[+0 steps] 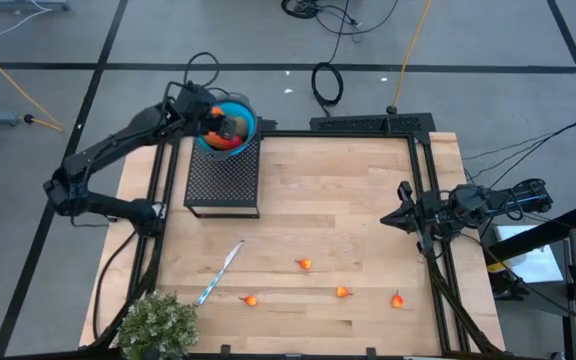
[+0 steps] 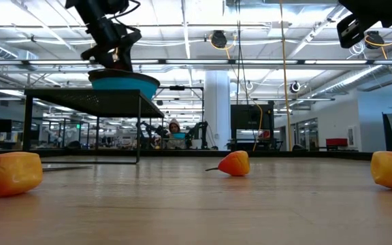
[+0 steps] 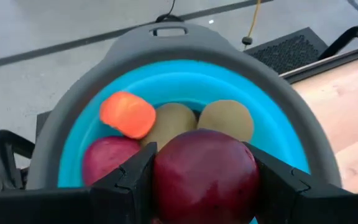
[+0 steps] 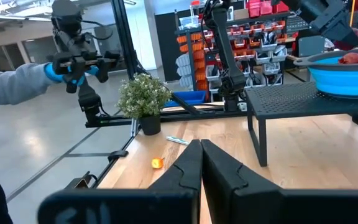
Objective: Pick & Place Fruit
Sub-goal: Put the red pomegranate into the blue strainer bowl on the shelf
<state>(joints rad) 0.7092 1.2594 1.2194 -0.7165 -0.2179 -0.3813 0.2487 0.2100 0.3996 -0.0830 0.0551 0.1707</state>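
Note:
A blue bowl (image 1: 240, 128) with a grey rim stands on a black mesh stand (image 1: 223, 178) at the table's far left. In it lie a red-orange piece (image 3: 128, 114), two olive-brown ovals (image 3: 225, 118) and a dark red ball (image 3: 109, 160). My left gripper (image 1: 224, 124) is over the bowl, shut on another dark red ball (image 3: 205, 177). Several small orange fruits (image 1: 304, 264) lie on the table near its front edge. My right gripper (image 1: 388, 219) hangs shut and empty at the table's right side. My left gripper pinches the dark red ball by its two opposite sides (image 3: 160, 174) between its two fingers (image 3: 132, 180). The ball is lifted clear, just above the fruits in the bowl. The fingers come from above, pointing down into the bowl.
A blue-handled knife (image 1: 218, 272) lies near the front left, and a bushy green plant (image 1: 158, 325) stands at the front left corner. A black frame (image 1: 423, 200) runs along the table's edges. A person's sleeve and gloved hand (image 4: 17, 84) show beyond the table.

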